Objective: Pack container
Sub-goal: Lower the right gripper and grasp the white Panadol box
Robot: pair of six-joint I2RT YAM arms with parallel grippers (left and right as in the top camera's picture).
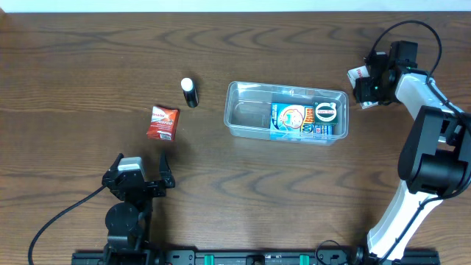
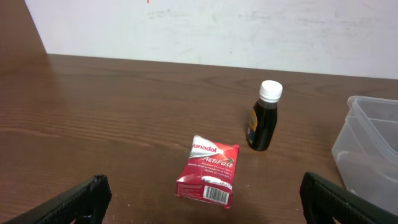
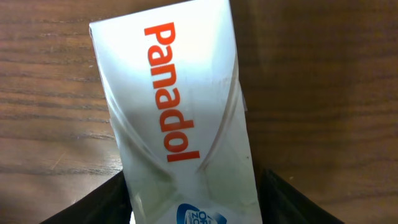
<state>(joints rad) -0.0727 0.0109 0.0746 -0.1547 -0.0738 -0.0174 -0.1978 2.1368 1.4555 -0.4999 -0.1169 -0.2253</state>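
Container (image 1: 246,110): centre of tabletop (image 1: 73,59) — blue packet (image 1: 291,121) in its right half.
Right gripper (image 1: 360,77): 2 o'clock of container, clamped on white Panadol box (image 3: 174,112).
Left gripper (image 1: 141,162): 7 o'clock — fingers wide apart, holding nothing.

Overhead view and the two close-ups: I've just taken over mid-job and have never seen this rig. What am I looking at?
Two robot arms work at a wooden table. The overhead view looks straight down; the other two come from a camera on each wrist. The left end effector is open and empty, facing a red Panadol packet and a small dark bottle. The right end effector grips a white Panadol box near one end of the clear container, which already holds blue packets.
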